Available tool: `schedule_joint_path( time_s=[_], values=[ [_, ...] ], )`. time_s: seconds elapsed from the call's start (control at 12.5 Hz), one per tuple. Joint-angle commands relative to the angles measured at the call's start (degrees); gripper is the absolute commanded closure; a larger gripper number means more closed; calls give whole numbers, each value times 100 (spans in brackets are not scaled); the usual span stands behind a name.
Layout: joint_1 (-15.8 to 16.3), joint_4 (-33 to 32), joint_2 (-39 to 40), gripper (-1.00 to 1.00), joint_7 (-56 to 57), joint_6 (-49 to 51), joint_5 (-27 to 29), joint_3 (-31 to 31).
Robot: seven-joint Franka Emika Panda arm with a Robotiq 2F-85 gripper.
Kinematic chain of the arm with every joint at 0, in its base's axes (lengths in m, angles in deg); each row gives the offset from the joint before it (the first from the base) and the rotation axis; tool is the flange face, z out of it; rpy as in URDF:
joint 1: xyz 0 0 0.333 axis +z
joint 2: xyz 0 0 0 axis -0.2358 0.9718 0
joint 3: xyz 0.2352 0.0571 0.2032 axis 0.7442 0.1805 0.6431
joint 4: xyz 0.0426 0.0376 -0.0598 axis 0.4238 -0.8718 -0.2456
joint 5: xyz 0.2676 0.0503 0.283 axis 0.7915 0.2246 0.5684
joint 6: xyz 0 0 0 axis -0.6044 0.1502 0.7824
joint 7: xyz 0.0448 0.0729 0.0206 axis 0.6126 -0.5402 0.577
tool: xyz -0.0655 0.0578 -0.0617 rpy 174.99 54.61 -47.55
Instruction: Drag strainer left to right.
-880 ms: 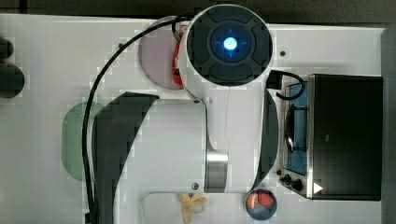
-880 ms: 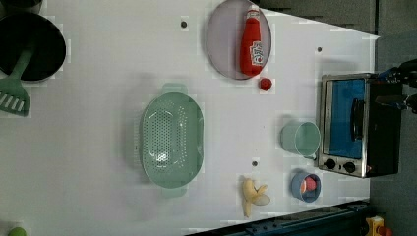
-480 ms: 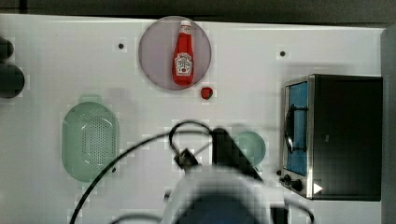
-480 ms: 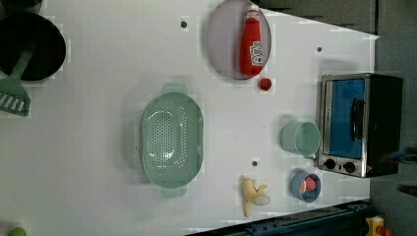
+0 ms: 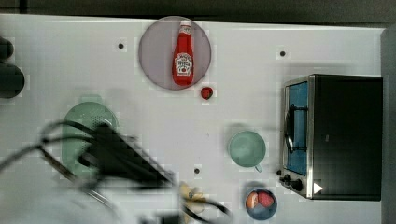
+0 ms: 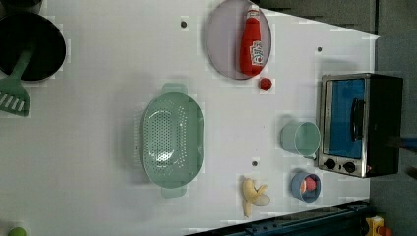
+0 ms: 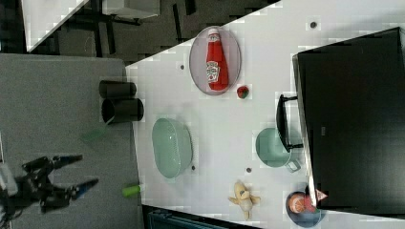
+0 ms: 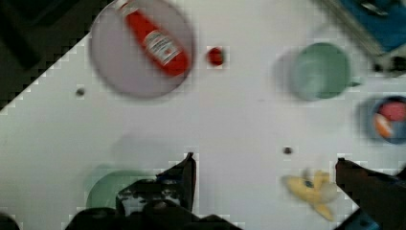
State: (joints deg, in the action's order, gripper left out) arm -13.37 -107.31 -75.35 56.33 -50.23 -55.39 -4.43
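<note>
On the white counter [image 6: 88, 162], toward the left view's left of centre, sits the strainer [image 6: 171, 140], pale green, oval, open side up, with a tab handle at each end. It touches nothing else. And the claw [image 7: 71, 174] is high over the counter, far higher than the strainer, its two fingers spread wide with nothing between them. From the wrist view the fingers [image 8: 186, 172] frame the counter, and the strainer's green rim [image 8: 107, 187] peeks out just beside one of them. In the top view the blurred dark arm [image 5: 121, 158] crosses over the strainer. To the left view's right of the strainer lies a banana [image 6: 253, 194], then a mint cup [image 6: 301, 139] and a small blue bowl [image 6: 306, 187], both near the toaster oven [image 6: 359, 125]. A ketchup bottle [image 6: 252, 44] lies on a grey plate [image 6: 221, 39], a small red fruit [image 6: 265, 84] just beside the plate.
</note>
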Motion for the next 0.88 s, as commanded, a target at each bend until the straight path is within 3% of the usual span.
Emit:
schedule_joint_path(
  time_s=[0.08,0.48,0.88],
  values=[
    [81,-324,580,-100,-719,-119,56,780],
    [84,-636,1735,-100,-3253,-1152,50,1849],
    [91,-1350,3063,-100,-5886,-3303,10,2218]
  ],
)
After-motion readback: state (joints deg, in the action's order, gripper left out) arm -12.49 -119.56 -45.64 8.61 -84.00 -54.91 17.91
